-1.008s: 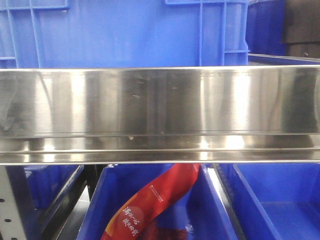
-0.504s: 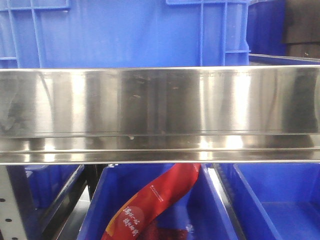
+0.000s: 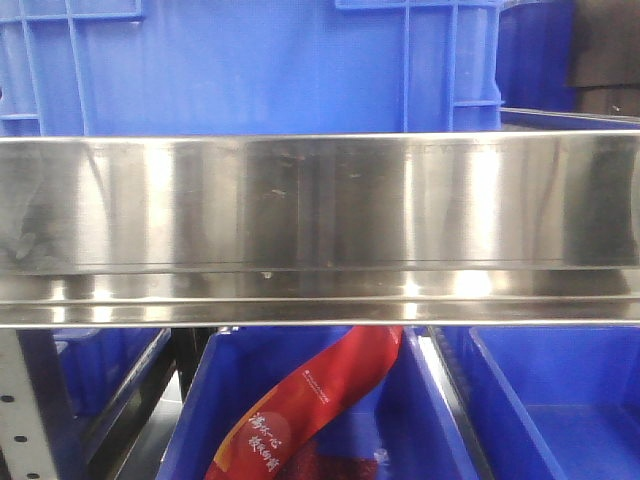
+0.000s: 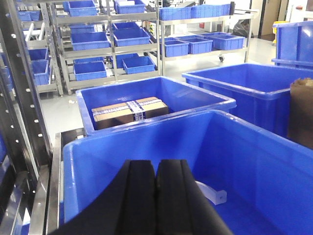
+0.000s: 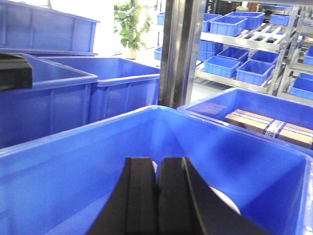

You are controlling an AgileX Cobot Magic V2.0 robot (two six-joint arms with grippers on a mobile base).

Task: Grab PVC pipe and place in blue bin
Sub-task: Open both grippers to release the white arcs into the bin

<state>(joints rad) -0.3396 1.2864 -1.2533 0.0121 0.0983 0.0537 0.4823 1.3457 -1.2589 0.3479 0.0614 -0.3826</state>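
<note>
In the left wrist view my left gripper (image 4: 156, 164) is shut and empty, held over a large blue bin (image 4: 146, 128). A white PVC pipe piece (image 4: 211, 194) lies on the bin floor, partly hidden behind the right finger. In the right wrist view my right gripper (image 5: 157, 161) is shut, jaws together, over a large blue bin (image 5: 73, 141). A white curved piece (image 5: 226, 199) shows on the bin floor behind the fingers. Neither gripper shows in the front view.
A steel shelf beam (image 3: 320, 215) fills the front view, with blue bins above and below and a red bag (image 3: 310, 400) in a lower bin. Neighbouring bins hold a cardboard box (image 4: 129, 111), also seen in the right wrist view (image 5: 269, 128). A steel post (image 5: 178, 54) stands behind.
The front view has shifted very slightly, with the bins and red bag a few pixels further right. Nothing else differs.
</note>
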